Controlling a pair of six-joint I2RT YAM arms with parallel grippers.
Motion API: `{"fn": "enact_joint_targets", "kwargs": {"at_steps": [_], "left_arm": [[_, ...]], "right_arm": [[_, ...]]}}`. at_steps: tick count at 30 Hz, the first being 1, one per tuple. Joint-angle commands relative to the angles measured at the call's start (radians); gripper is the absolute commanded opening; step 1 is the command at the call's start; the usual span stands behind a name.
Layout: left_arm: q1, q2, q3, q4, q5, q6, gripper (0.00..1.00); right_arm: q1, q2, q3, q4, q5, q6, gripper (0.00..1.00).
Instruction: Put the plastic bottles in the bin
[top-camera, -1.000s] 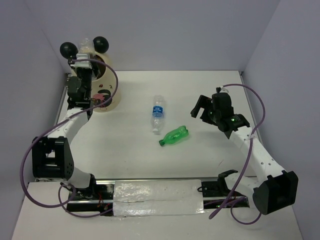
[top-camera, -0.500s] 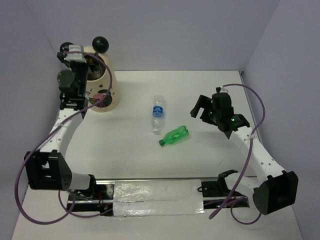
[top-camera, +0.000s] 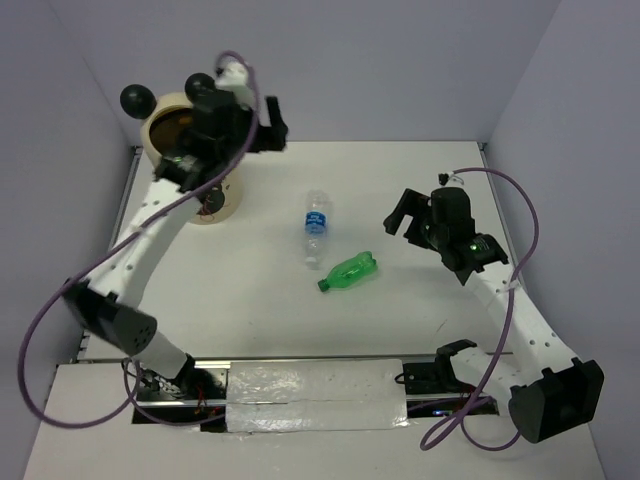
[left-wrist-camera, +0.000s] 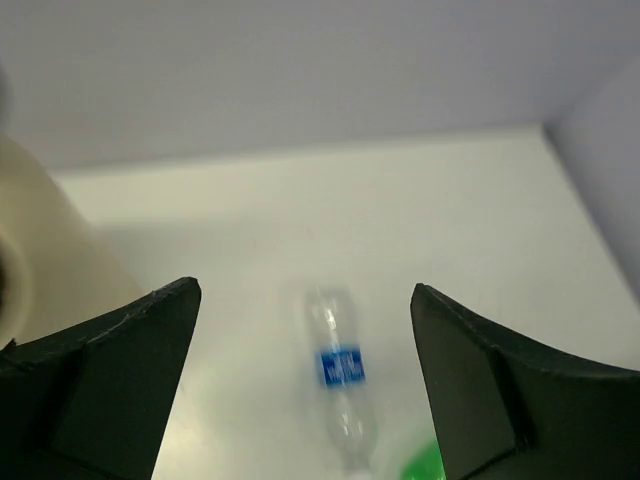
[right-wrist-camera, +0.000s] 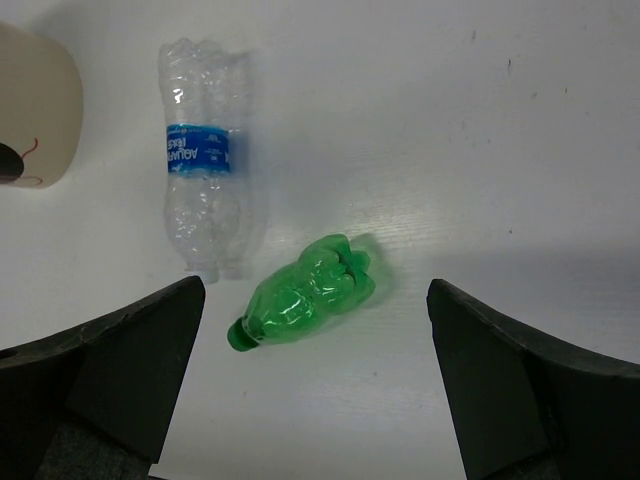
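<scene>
Swung rightward across the bin (top-camera: 226, 196) since the earlier frame, the left gripper (top-camera: 268, 128) is held wide open, empty. On the white table (top-camera: 260, 300), the blue-labelled bottle (top-camera: 316, 228) and green bottle (top-camera: 348, 272) are laid centrally, apart. The right gripper (top-camera: 403, 212) is held open, empty. Lavender walls (top-camera: 380, 60) are noted.

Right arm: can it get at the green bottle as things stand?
Probably yes. The right end effector is open and empty, the green bottle lies on its side in its wrist view, nothing between them. The blue-label bottle lies near, not touching.
</scene>
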Motion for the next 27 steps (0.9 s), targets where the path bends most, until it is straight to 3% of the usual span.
{"fn": "enact_joint_targets", "kwargs": {"at_steps": [1, 3, 8, 11, 15, 20, 27], "left_arm": [[-0.128, 0.144, -0.042, -0.238, -0.026, -0.136, 0.99], [-0.155, 0.287, 0.007, -0.287, -0.004, -0.197, 0.99], [-0.174, 0.406, 0.012, -0.255, -0.032, -0.272, 0.99], [-0.174, 0.48, 0.015, -0.252, 0.026, -0.272, 0.99], [-0.175, 0.635, 0.175, -0.352, 0.047, -0.266, 0.99], [-0.174, 0.702, 0.173, -0.295, 0.033, -0.278, 1.0], [-0.157, 0.915, 0.455, -0.407, -0.038, -0.269, 0.99]], "right_arm": [[0.009, -0.04, 0.0, 0.001, 0.021, 0.001, 1.0], [0.009, -0.047, 0.0, -0.005, 0.024, 0.001, 1.0], [0.011, -0.058, -0.003, -0.008, 0.024, 0.005, 1.0], [0.012, -0.061, -0.008, -0.005, 0.021, 0.009, 1.0], [0.011, -0.049, -0.008, -0.001, 0.014, 0.015, 1.0], [0.017, -0.04, -0.003, 0.007, -0.005, 0.022, 1.0], [0.02, -0.037, -0.002, 0.007, -0.003, 0.021, 1.0]]}}
